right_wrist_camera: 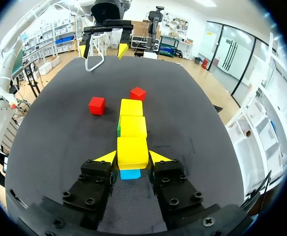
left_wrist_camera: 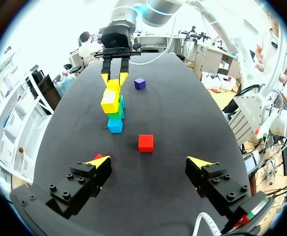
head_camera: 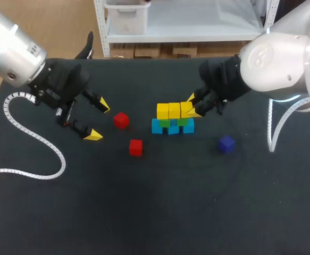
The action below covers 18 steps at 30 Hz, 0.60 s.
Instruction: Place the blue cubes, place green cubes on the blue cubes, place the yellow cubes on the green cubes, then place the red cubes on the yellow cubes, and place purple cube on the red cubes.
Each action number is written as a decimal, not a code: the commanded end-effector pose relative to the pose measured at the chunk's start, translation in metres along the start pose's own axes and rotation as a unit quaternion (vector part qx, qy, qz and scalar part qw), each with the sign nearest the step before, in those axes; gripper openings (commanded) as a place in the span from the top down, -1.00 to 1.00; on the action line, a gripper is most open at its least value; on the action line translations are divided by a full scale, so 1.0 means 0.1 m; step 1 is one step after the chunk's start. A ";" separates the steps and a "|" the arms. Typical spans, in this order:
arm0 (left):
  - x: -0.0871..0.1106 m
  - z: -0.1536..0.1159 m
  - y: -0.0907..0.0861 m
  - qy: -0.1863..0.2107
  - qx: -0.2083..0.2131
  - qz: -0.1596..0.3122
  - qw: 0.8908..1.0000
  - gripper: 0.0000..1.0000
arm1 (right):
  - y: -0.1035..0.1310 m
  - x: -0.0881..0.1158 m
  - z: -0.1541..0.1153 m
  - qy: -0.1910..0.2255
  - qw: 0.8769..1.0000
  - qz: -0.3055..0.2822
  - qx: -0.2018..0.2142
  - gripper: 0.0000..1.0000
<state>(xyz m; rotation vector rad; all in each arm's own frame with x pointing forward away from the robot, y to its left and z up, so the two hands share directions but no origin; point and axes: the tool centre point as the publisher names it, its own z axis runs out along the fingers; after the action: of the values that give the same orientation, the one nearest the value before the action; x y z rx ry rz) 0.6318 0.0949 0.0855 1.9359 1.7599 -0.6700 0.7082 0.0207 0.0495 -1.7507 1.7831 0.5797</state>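
Note:
Three yellow cubes [head_camera: 168, 110] sit in a row on green cubes [head_camera: 166, 122], which rest on blue cubes [head_camera: 157, 126]. My right gripper [head_camera: 192, 106] is shut on the row's rightmost yellow cube [right_wrist_camera: 132, 152], one finger on each side; a blue cube [right_wrist_camera: 130, 173] shows beneath it. Two red cubes [head_camera: 121, 120] [head_camera: 135, 147] lie left of the stack. The purple cube [head_camera: 226, 144] lies to its right. My left gripper [head_camera: 99, 120] hangs open just left of the red cubes, holding nothing; one red cube [left_wrist_camera: 145, 142] is ahead of it, another [left_wrist_camera: 98, 157] beside one finger.
A white coiled cable [head_camera: 32, 138] loops over the table's left side. Another white cable [head_camera: 274, 133] hangs at the right, past the purple cube. Dark bare tabletop [head_camera: 170, 202] stretches across the front.

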 end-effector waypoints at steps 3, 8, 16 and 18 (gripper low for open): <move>0.01 0.00 -0.01 -0.001 -0.001 0.001 1.000 -1.00 | -0.01 0.00 0.00 0.001 1.000 -0.001 0.000 1.00; 0.01 0.00 -0.01 -0.001 -0.001 0.001 1.000 -1.00 | -0.01 -0.01 0.01 0.001 1.000 0.001 0.000 1.00; 0.01 0.00 -0.01 -0.001 -0.001 0.001 1.000 -1.00 | -0.01 -0.02 0.03 0.001 1.000 0.001 -0.001 1.00; 0.01 0.00 -0.01 -0.001 -0.001 0.001 1.000 -1.00 | -0.01 -0.02 0.03 0.001 1.000 0.001 -0.002 1.00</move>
<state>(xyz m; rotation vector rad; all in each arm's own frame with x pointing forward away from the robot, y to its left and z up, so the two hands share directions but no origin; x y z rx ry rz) 0.6318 0.0949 0.0855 1.9359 1.7599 -0.6700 0.7080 0.0235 0.0487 -1.7516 1.7856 0.5816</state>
